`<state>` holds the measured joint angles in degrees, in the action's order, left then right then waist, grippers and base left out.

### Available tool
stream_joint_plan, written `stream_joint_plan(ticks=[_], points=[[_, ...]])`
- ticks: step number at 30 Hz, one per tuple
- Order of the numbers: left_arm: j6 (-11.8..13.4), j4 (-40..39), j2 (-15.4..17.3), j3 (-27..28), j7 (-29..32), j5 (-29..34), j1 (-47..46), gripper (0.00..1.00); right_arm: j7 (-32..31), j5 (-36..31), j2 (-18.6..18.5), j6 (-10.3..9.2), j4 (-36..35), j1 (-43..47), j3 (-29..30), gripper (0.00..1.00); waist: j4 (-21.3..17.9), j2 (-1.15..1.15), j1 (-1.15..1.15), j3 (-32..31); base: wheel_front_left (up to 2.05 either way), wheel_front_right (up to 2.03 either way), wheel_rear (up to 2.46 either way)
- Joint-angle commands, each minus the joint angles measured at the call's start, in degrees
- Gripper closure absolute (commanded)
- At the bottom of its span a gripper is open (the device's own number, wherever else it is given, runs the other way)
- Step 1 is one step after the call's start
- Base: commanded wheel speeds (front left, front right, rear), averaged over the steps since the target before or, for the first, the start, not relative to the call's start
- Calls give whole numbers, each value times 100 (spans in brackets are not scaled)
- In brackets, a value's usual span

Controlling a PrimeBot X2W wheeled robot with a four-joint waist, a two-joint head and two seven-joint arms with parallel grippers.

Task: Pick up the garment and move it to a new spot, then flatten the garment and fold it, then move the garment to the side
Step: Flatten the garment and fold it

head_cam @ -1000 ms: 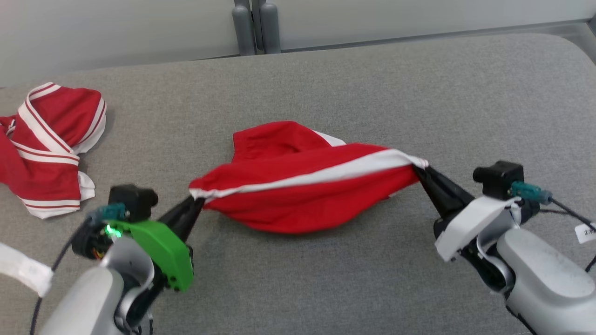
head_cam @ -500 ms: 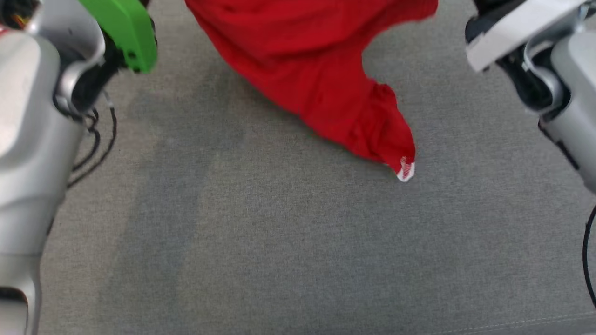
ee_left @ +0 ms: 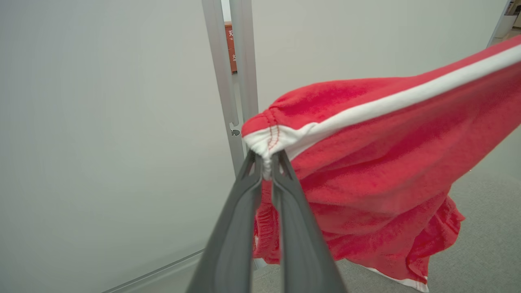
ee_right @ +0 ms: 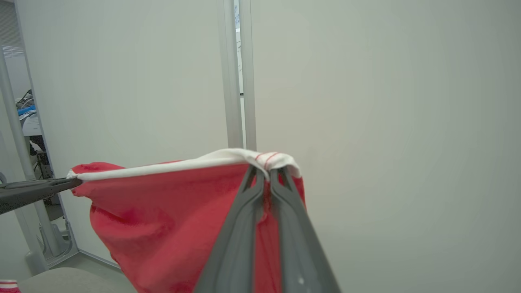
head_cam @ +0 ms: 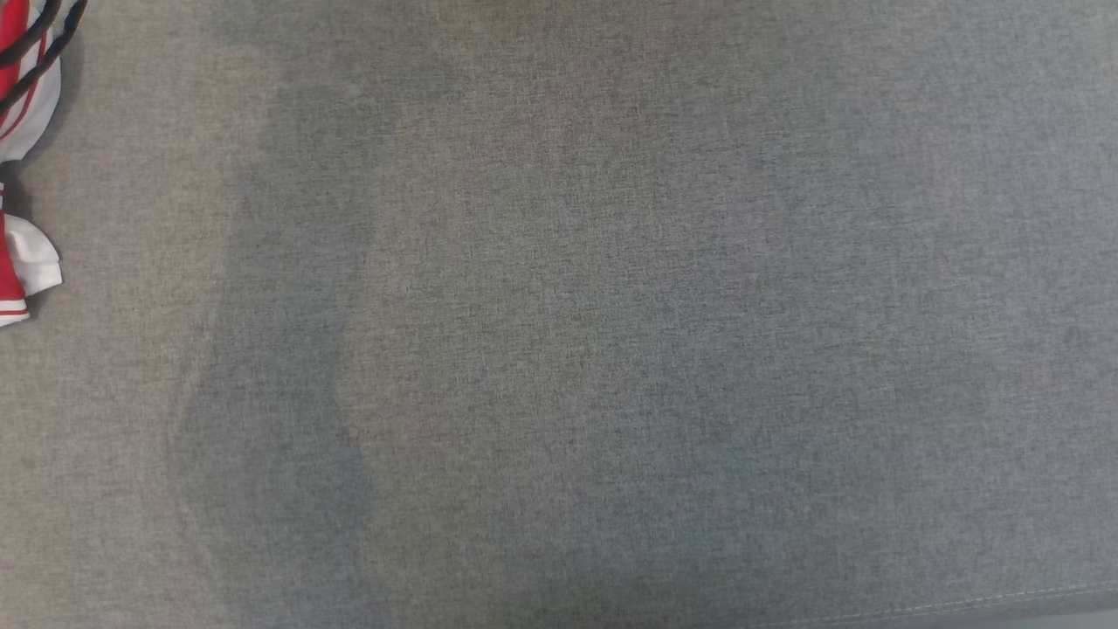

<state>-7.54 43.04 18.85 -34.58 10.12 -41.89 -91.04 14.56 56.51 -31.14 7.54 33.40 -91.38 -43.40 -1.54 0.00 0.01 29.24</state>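
Observation:
Another garment (head_cam: pixel 35 266), a red jersey with white, red-striped sleeves, lies bunched at the far left edge of the head view; a scrap of it (ee_right: pixel 8 283) shows at the bottom left of the right wrist view. Neither gripper touches it. The garment, red with a white band (ee_left: pixel 386 162), hangs in the air, stretched between both grippers. My left gripper (ee_left: pixel 266 156) is shut on one end of the band. My right gripper (ee_right: pixel 264 173) is shut on the other end, with the red cloth (ee_right: pixel 171 215) sagging below. The left gripper (ee_right: pixel 75 183) also shows at the left there.
A grey upholstered surface (head_cam: pixel 611 349) spreads below, with a seam near its front edge (head_cam: pixel 961 603). A black cable (head_cam: pixel 35 35) crosses the top left corner. Pale wall panels and a metal post (ee_left: pixel 232 81) stand beyond the lifted cloth.
Both arms have lifted the garment off the surface and up out of the head view. The head camera has tilted down.

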Motion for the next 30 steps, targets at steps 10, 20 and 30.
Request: stream_joint_plan(ticks=[10,20,30], points=[[12,38,279,-1125,-48,-840,1225,100,5,295,-332,-10,-276,848,-1340,100,2,0,-1,-825,0,0,0],[13,-1079,1257,-2170,825,-2244,3275,100,-794,1061,-1177,-10,-1316,2620,-2724,100,-149,0,-1,-1953,0,0,0],[176,-2413,2064,-2615,1812,-3286,4814,100,-2415,1440,-2320,-12,-2708,4098,-2970,100,-156,0,-1,-2781,0,0,0]])
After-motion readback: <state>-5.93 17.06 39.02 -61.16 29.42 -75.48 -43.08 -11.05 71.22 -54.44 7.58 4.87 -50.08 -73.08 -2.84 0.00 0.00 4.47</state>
